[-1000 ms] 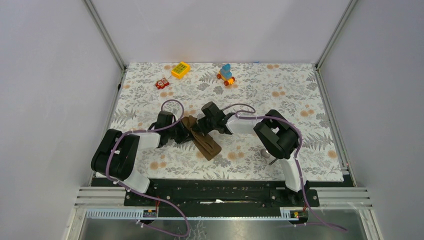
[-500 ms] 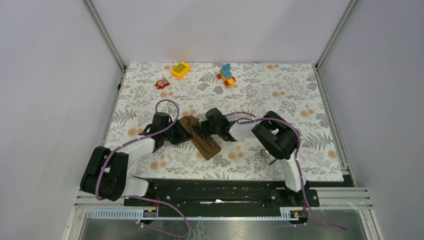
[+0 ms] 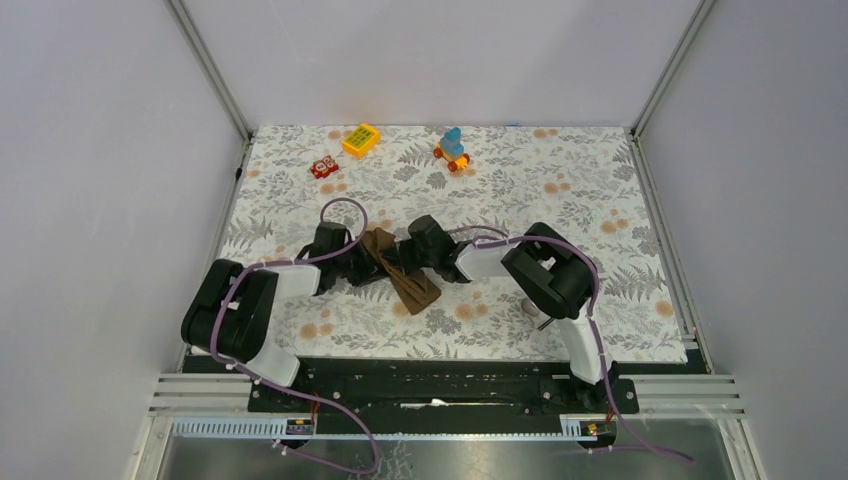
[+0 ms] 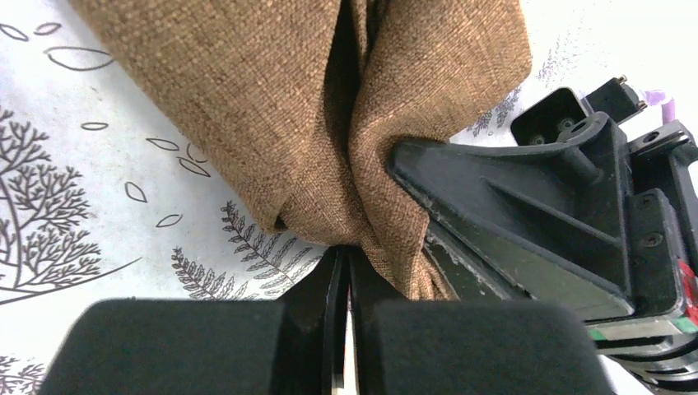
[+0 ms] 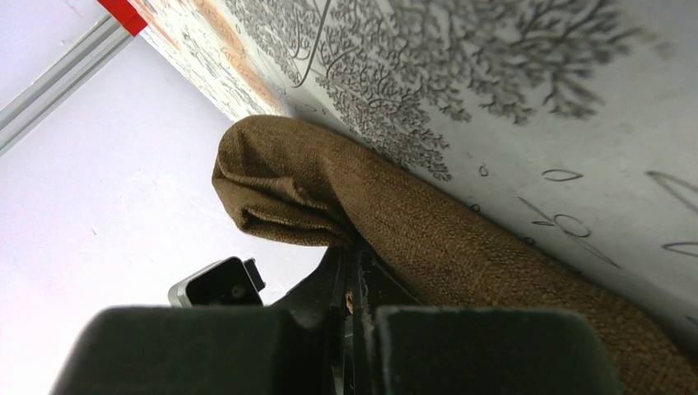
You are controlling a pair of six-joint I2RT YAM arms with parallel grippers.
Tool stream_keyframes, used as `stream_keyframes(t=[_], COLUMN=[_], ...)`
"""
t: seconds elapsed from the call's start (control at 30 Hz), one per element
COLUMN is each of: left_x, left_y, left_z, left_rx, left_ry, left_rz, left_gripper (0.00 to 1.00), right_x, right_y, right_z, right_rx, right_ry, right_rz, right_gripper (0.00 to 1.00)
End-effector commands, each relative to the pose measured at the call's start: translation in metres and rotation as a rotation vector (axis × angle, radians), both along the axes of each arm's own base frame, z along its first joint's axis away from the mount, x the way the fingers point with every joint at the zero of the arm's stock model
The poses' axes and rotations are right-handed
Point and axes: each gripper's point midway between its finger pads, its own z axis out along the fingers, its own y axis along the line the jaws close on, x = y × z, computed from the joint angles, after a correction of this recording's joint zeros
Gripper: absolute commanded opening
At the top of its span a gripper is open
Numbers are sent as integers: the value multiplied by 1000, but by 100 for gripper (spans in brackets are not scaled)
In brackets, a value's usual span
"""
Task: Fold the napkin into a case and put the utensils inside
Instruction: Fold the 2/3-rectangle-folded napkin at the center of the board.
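Observation:
The brown napkin [image 3: 402, 276] lies as a narrow folded strip on the floral tablecloth [image 3: 600, 200], between both arms. My left gripper [image 3: 368, 268] is shut on a pinched fold at the napkin's left edge; the left wrist view shows the cloth [image 4: 272, 107] bunched at the closed tips [image 4: 344, 248]. My right gripper [image 3: 402, 263] is shut on the napkin's right edge; the right wrist view shows the cloth [image 5: 428, 239] gripped at the tips [image 5: 352, 245]. The spoon [image 3: 527, 305] and the dark stick [image 3: 544, 322] lie by the right arm's base, mostly hidden by the arm.
A yellow block [image 3: 361, 139], a red toy [image 3: 323, 167] and a blue and orange toy [image 3: 452, 148] stand at the back of the cloth. Metal frame rails run along both sides. The right gripper's body [image 4: 543, 222] sits close beside the left fingers.
The left arm's elbow swung down and left, then came back. The left gripper opened and closed again, while the right gripper stayed shut on the napkin, which shifted slightly toward the left.

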Motion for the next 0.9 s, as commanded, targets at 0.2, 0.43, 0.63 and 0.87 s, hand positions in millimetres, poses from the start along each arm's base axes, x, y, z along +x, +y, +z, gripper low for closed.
stream_keyframes(t=[0.2,0.43,0.63,0.87], left_x=[-13,-27,-33,-5], left_y=[27,45,63,75], left_z=[-16,9,20,64], left_rx=[154,204,218,260], left_ry=[33,19,20,-81], left_rz=[38,61,96,143], left_gripper=[6,23,27,32], right_x=[-12,-22,-27,-29], right_y=[3,-16,-15,-24], right_z=[-41,-66,-75,-80], right_rx=[32,-50,-166,-312], right_ry=[49,22,-5,-59], right_rz=[-44,20,157,230], right_gripper=[0,2,5,26])
